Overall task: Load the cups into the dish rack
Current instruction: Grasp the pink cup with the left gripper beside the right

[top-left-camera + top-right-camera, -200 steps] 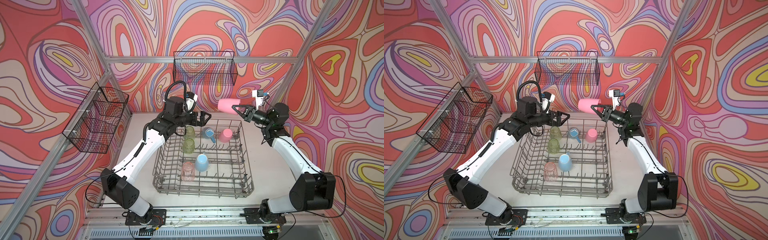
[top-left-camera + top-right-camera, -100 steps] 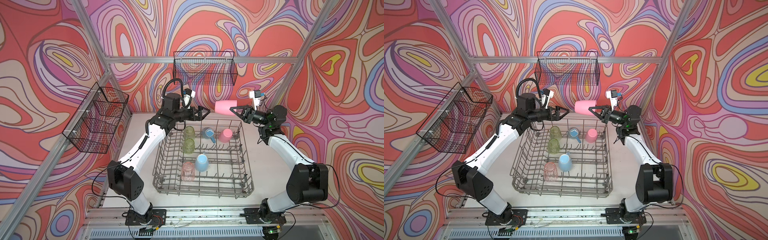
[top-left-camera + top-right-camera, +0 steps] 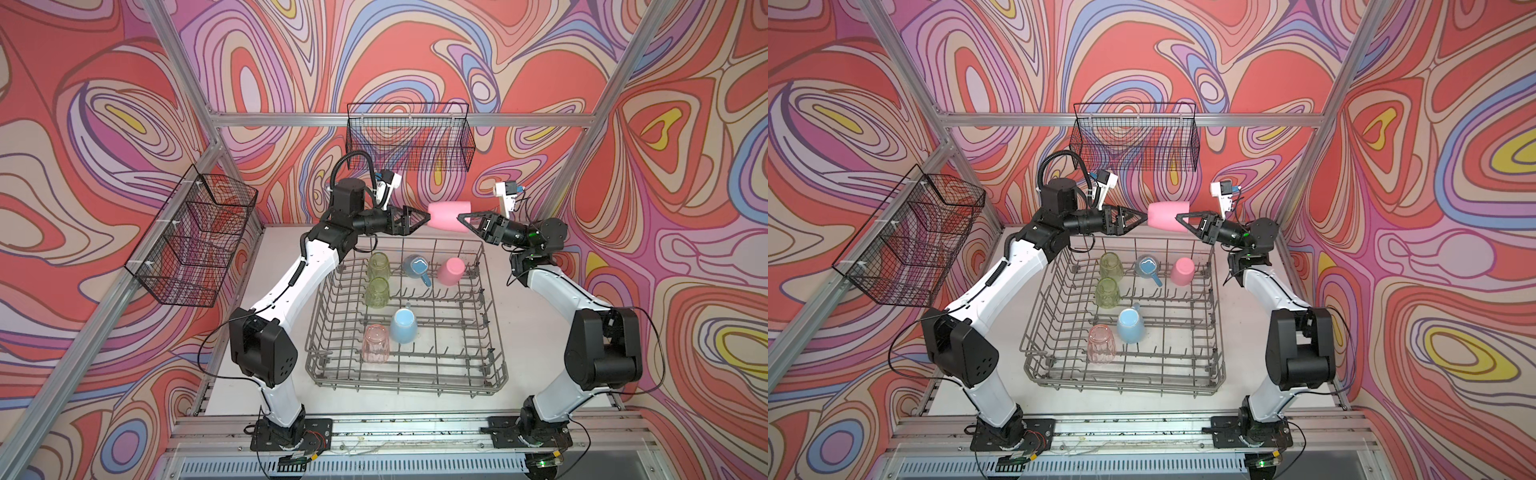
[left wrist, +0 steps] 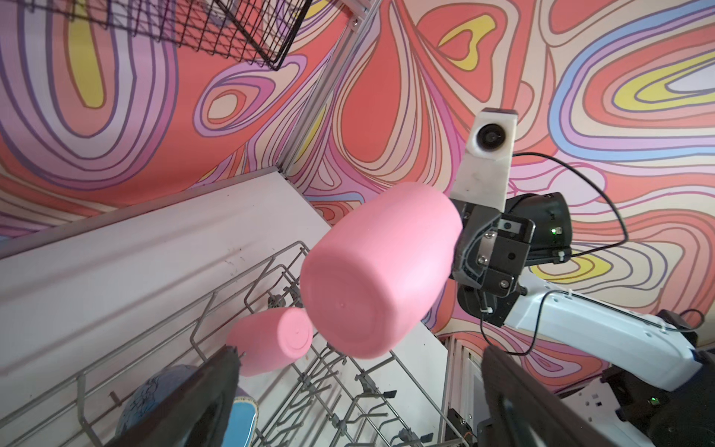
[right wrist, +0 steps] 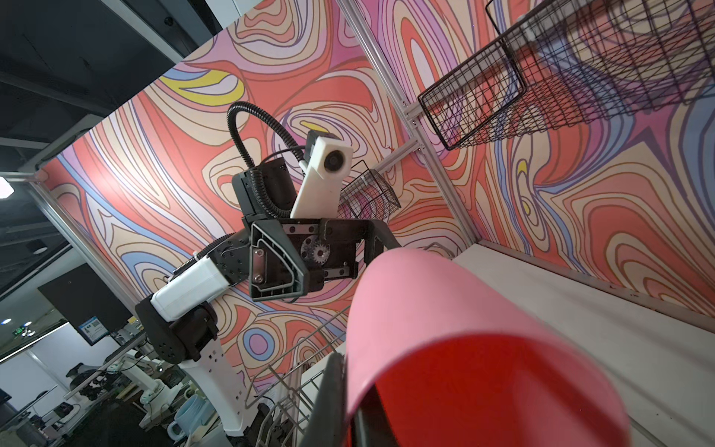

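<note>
Since a second back, the left arm has lifted off the rack's far row and the right arm has held the airborne pink cup (image 3: 449,215) nearly still.

Dish rack (image 3: 407,380), clock face centred on it in a top view:
- 7 o'clock, nearest: translucent pink tumbler (image 3: 375,344), with the near blue mug (image 3: 404,326) just beside it.
- 10 to 11 o'clock: first yellow-green tumbler (image 3: 377,292), then second yellow-green tumbler (image 3: 378,266).
- 12 o'clock: far blue mug (image 3: 415,266).
- 1 o'clock: racked pink cup (image 3: 451,271).

Six cups are in.

Beyond the far rim, aloft, the airborne pink cup lies sideways. The right gripper (image 3: 462,218) is clenched on its rim. The left gripper (image 3: 422,218) is spread wide at the cup's base, gripping nothing.

This reads as a handover. The seventh cup is the last, and 3 to 5 o'clock looks free.
</note>
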### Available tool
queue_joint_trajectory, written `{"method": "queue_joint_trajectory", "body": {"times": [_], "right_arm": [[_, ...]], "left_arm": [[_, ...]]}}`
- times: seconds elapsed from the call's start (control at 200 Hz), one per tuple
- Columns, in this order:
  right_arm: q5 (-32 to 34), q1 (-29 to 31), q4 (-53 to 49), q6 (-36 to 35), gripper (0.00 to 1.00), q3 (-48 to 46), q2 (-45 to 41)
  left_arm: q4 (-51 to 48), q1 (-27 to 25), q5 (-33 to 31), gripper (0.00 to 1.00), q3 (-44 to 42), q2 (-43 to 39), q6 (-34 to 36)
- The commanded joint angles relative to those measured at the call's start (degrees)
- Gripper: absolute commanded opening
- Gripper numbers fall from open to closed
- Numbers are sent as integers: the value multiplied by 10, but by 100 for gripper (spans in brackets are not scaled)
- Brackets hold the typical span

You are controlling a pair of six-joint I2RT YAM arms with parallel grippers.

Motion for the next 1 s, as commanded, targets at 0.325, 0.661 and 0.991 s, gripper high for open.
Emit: {"method": "queue_joint_trajectory", "body": {"times": [0.325, 0.661, 0.991], "right_arm": [[10, 15, 49, 68, 0, 51, 19], [1, 30, 1, 52, 0, 81, 25], [4, 59, -92, -16, 0, 113, 33]], "left_arm": [[55, 5, 106, 99, 86, 70, 12], [142, 5, 137, 97, 82, 93, -33], [148, 1, 158, 94, 90, 97, -32]]}}
